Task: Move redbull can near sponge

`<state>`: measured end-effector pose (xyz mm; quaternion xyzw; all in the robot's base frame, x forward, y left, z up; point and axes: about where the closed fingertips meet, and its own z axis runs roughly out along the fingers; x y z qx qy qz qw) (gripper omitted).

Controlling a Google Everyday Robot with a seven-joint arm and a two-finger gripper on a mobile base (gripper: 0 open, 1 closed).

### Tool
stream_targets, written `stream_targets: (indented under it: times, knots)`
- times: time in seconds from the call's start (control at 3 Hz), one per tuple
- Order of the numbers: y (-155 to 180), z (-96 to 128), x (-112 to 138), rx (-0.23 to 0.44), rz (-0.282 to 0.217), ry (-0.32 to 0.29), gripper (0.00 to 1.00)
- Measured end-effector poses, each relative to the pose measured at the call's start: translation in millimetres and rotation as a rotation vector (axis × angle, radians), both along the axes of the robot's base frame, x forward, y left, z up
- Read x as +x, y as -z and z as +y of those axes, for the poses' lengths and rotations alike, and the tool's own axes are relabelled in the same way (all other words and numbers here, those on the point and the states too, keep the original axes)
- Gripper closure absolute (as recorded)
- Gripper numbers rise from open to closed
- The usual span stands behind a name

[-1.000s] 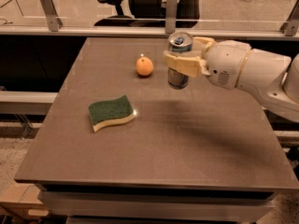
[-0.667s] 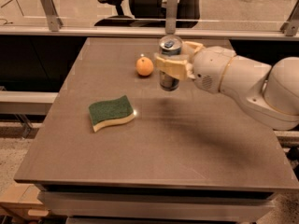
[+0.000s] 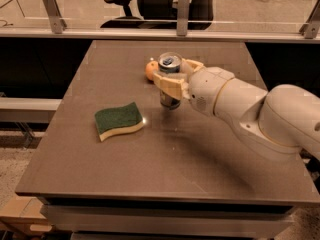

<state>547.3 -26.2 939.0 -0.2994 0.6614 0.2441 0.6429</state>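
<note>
The pincer [image 3: 170, 82], just above the middle of the frame, is closed around the upper body of the redbull can [image 3: 170, 100], one finger on each side, and holds it upright. The can's base is still a little above the counter [image 3: 90, 169]. The white arm [image 3: 235, 104] reaches in from the right edge. An orange [image 3: 150, 70] sits just behind the can. The sponge [image 3: 119, 120] lies left of centre and lower in the frame, near the can but apart from it. The grasp is done. What remains, in my judgement, is a short carry down and left, then setting the can down beside the sponge and letting go.
</note>
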Motion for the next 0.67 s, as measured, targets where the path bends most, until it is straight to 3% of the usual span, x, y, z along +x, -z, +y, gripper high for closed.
stream_targets:
  times: [0.67]
  knots:
    - [10.7, 8.4, -31.7, -0.011, 0.037, 0.033, 1.00]
